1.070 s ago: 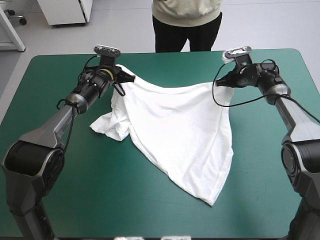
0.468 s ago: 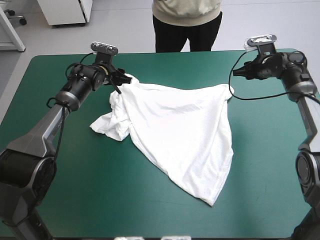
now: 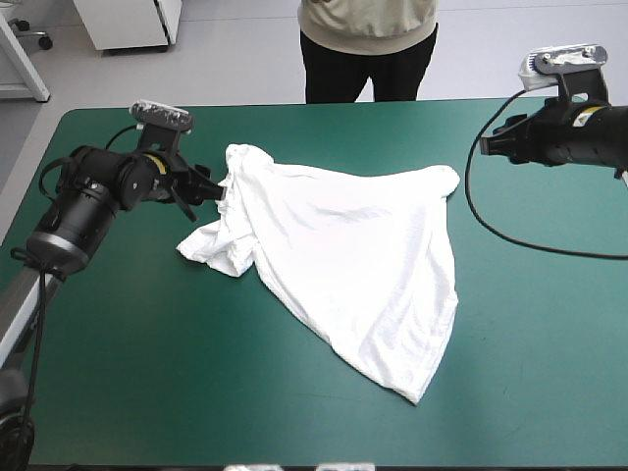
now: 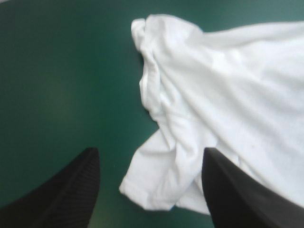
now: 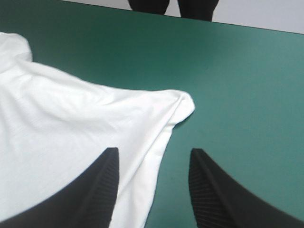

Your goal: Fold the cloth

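Observation:
The white T-shirt [image 3: 343, 255] lies on the teal-green cover as a rough triangle, one point toward the front edge and a crumpled sleeve [image 3: 211, 245] at its left. My left gripper [image 3: 211, 186] hovers just left of the shirt's far-left corner, open and empty. In the left wrist view the T-shirt [image 4: 228, 95] lies ahead of the left gripper [image 4: 149, 151], under its spread fingers. My right gripper [image 3: 488, 145] is open, a little to the right of the far-right corner. That corner of the T-shirt [image 5: 71, 123] sits just ahead of the right gripper [image 5: 154, 150].
Bare teal-green cover [image 3: 147, 373] runs along the front and both sides of the shirt. The table's far edge [image 3: 294, 103] lies close behind both grippers.
Both grippers let go of the shirt's far corners and drew apart, the left one to the left, the right one to the right. The shirt's far edge dropped onto the table.

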